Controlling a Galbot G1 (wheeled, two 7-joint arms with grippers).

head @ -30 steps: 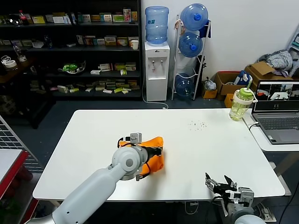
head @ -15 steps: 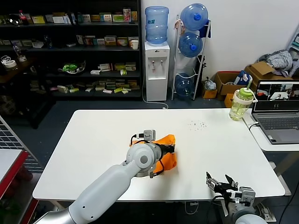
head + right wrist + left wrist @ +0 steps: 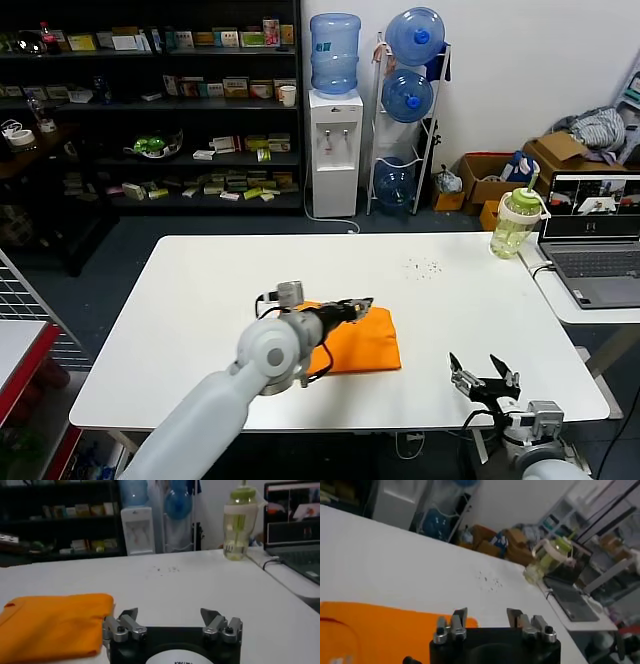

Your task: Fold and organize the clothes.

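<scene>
The folded orange T-shirt (image 3: pixel 358 340) is laid mid-tabletop (image 3: pixel 200 290), released by the open left end effector (image 3: pixel 352 305); tidying is judged next (right end effector (image 3: pixel 484 375), open, near front edge).

My head camera looks forward and down from above the white surface (image 3: pixel 200 300), taking in all of it plus the shelves and water cooler (image 3: pixel 334 150) at the back of the room. My left wrist camera sits just behind my left hand (image 3: pixel 487 620), low and close over the surface, facing toward the far corner where the green bottle (image 3: pixel 547 557) and laptop (image 3: pixel 572 602) stand. My right wrist camera sits just behind my right hand (image 3: pixel 170 616), near the front edge, looking level across the surface toward the back wall. All three views share the orange T-shirt (image 3: pixel 360 340), the bottle and the laptop.
</scene>
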